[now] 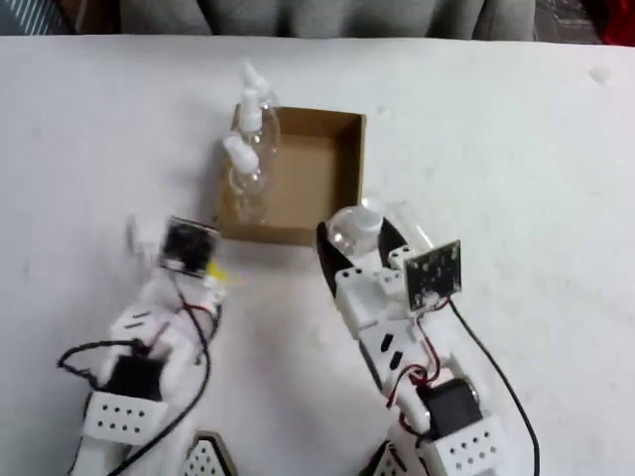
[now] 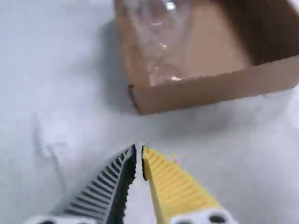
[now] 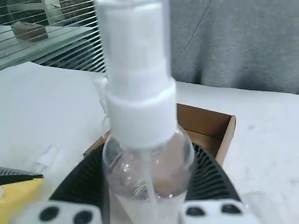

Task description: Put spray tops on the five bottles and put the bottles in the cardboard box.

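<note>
Just beside the near wall of the cardboard box (image 1: 317,169), the right gripper (image 1: 359,230) is clamped around a clear spray bottle (image 3: 149,158), held upright. Its white spray top (image 3: 138,93) is on, though the head is cut off by the frame edge in the right wrist view, and the bottle's base is cut off by the bottom edge.

Three bottles (image 1: 245,149) with white tops are inside the box along the side nearer the left arm. Their clear bodies are hard to make out, and one top pokes past the far wall.

The left gripper (image 2: 139,156) is over the white table (image 1: 516,149), just off the box's near corner, with its black and yellow fingers almost together and nothing between them. A small clear piece (image 3: 44,158) on the table nearby is too faint to identify.
</note>
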You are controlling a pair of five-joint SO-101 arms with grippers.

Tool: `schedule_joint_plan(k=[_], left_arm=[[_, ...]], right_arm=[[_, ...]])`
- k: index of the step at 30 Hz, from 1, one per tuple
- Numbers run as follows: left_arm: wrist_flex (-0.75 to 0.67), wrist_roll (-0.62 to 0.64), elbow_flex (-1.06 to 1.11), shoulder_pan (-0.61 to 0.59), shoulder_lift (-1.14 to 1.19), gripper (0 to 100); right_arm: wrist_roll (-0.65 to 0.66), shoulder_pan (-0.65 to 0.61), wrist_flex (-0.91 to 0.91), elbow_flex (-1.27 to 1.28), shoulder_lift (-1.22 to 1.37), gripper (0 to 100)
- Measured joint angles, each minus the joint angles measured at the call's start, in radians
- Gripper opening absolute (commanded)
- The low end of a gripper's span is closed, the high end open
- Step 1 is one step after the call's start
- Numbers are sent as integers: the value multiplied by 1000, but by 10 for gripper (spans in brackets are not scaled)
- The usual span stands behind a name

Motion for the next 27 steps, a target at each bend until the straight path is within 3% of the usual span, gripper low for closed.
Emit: schedule_joint_plan(k=[3, 8, 16, 27], left_arm=[[0, 0, 0, -107, 0, 20], [-2, 0, 21, -189, -2, 20], [-253, 0, 169, -199, 0, 20], [-293, 0, 170, -175, -2, 20]], right_arm=[[0, 6, -84, -20, 120, 15], [0, 51, -203, -120, 347, 15], [0, 120, -351, -336, 724, 15], [0, 130, -394, -641, 1214, 16]])
